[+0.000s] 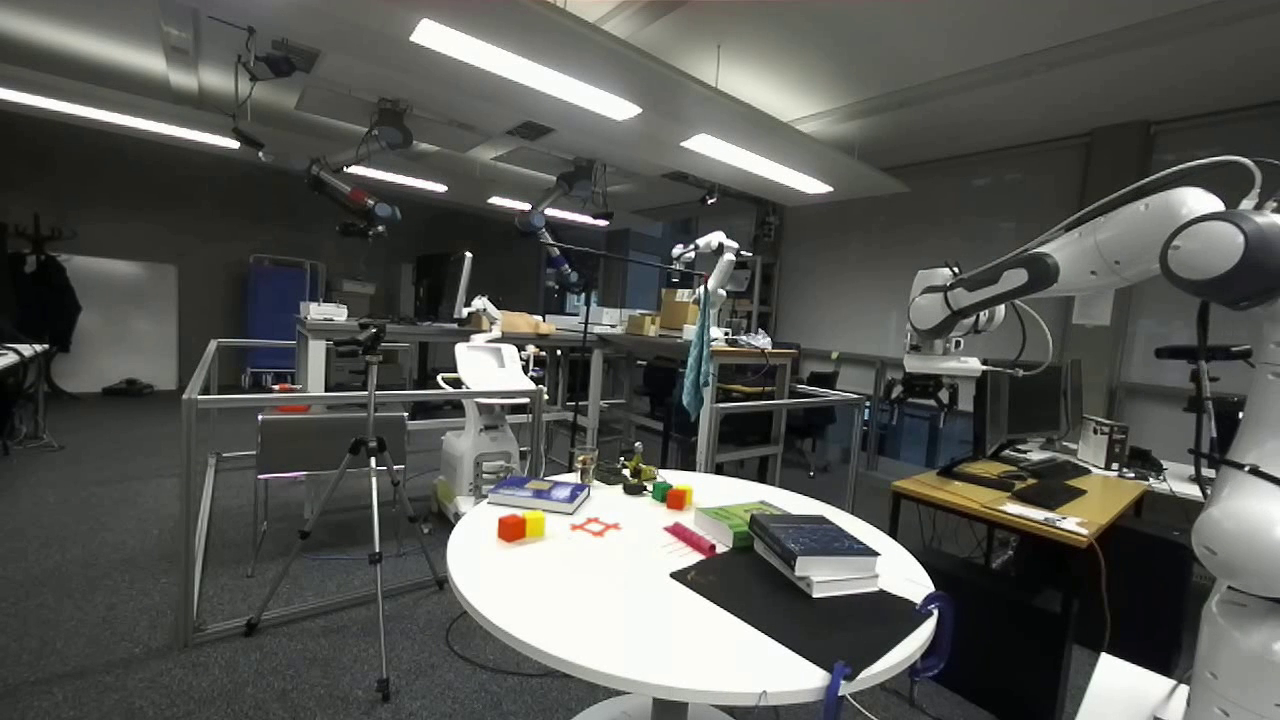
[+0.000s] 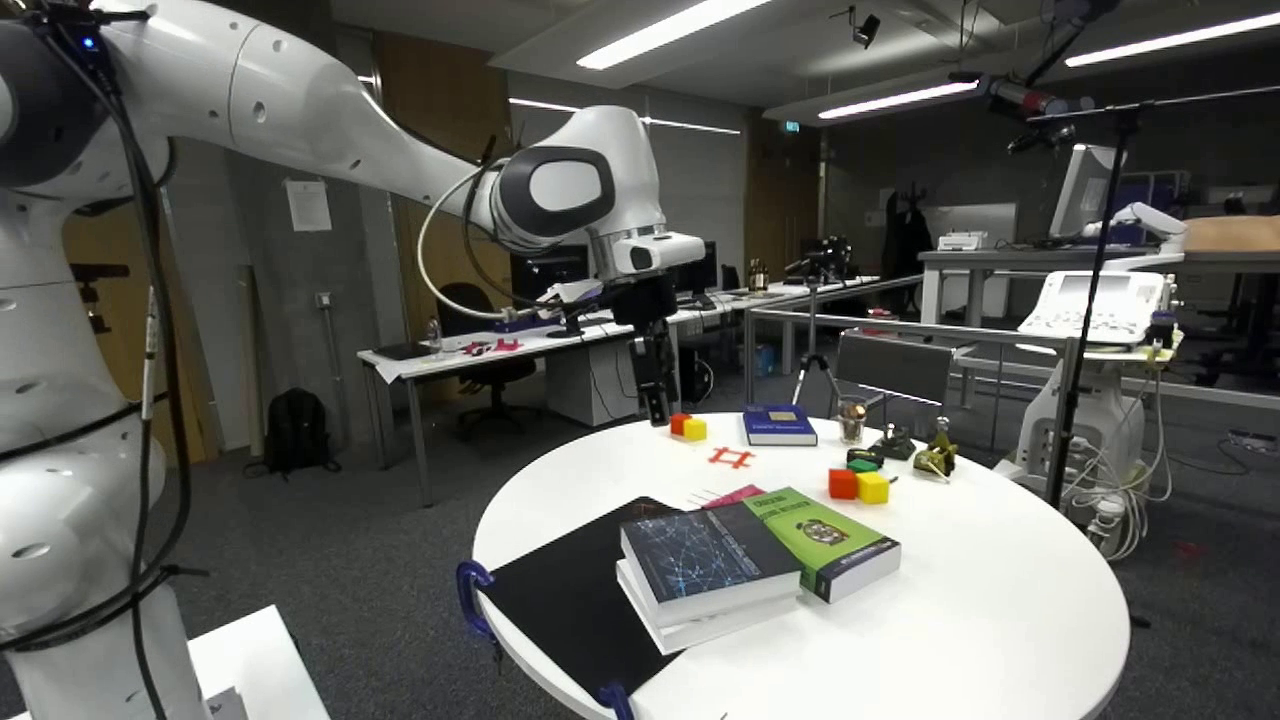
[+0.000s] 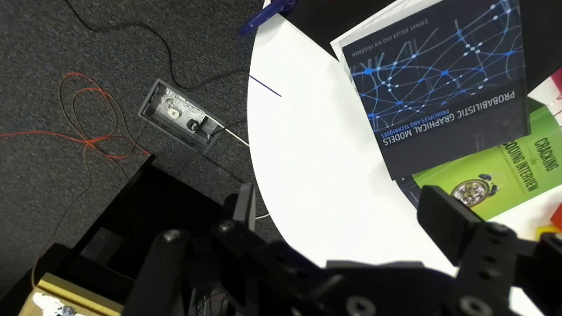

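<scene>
Dark grey speckled carpet surrounds a round white table. In an exterior view, a silver tubular metal railing stands behind the table, a yellow-brown wooden desk to its right, at least 2 long white rectangular ceiling lights above it.

Glossy book cover, rough carpet

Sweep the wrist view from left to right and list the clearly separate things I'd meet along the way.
Coiled orange cable → grey floor box → blue clamp at the top → dark Probabilistic Graphical Models book → red block, cut off by the picture's right edge.
</scene>
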Available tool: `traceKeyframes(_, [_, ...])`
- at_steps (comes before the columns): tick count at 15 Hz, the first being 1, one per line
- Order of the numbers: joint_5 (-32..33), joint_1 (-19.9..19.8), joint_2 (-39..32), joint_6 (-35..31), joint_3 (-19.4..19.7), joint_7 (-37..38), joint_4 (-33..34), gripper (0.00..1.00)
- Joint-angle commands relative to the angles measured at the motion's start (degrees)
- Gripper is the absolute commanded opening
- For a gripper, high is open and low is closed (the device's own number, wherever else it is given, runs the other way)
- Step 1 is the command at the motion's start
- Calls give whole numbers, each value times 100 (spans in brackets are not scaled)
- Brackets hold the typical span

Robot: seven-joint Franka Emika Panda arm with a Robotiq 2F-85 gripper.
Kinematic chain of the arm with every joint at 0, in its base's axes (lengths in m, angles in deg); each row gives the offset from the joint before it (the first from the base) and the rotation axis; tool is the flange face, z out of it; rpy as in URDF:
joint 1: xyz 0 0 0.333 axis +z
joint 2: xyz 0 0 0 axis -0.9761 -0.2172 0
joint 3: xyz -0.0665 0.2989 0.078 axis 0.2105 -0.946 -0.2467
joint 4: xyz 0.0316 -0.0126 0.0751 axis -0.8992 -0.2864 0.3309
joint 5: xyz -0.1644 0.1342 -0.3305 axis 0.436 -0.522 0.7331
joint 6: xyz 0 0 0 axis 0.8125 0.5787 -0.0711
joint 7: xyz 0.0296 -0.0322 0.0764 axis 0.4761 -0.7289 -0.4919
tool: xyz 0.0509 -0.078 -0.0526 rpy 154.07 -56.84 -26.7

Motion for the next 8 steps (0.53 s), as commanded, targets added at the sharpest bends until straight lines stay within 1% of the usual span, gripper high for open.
traceKeyframes(1, [-96,42,-642,43,197,406,603,100])
traceKeyframes(5, [-91,71,-1185,-49,370,665,873,100])
traceKeyframes(8, [-70,72,-1551,-94,485,717,998,100])
